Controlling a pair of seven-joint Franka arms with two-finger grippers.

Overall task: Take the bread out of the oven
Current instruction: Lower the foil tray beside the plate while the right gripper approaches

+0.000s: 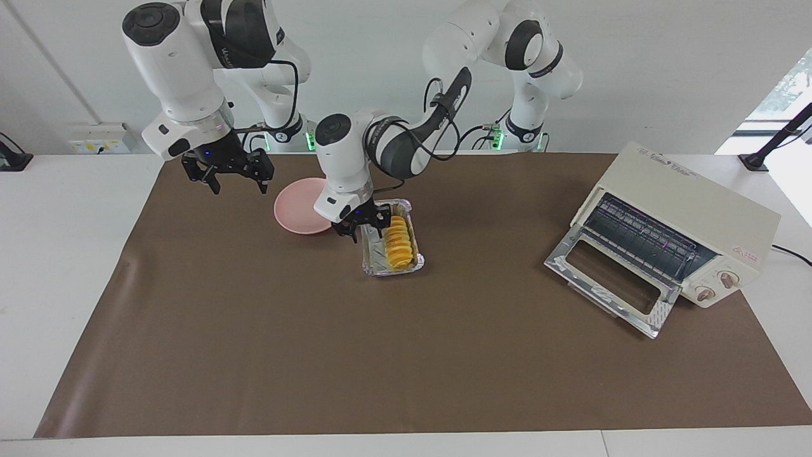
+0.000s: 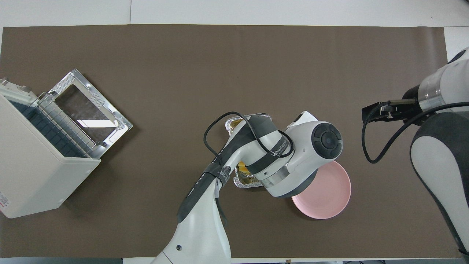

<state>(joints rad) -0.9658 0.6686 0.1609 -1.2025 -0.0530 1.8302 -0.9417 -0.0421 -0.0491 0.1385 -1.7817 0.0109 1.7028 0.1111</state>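
You had the small golden-yellow ridged bread loaf [image 1: 398, 243] lying in the silver rectangular foil tray [image 1: 375, 261] on the brown mat [image 1: 406, 355], near the middle of the table and well apart from the cream-white boxy toaster oven [image 1: 685, 216] at the left arm's end. The oven's metal-framed glass door [image 1: 612, 285] hung open and its wire rack looked bare, so I judged the bread was already out of the oven.

Your left gripper [image 1: 364, 223] hovered just over the tray's rim on the side toward the round pink plate [image 1: 298, 212], fingers parted and empty. That read as a release: the tray rested on the mat by itself.

The plate sat just beside the tray, toward the right arm's end, likely meant to receive the loaf.

Your right gripper [image 1: 227, 170] waited above the mat's edge near that plate, jaws wide and holding nothing.
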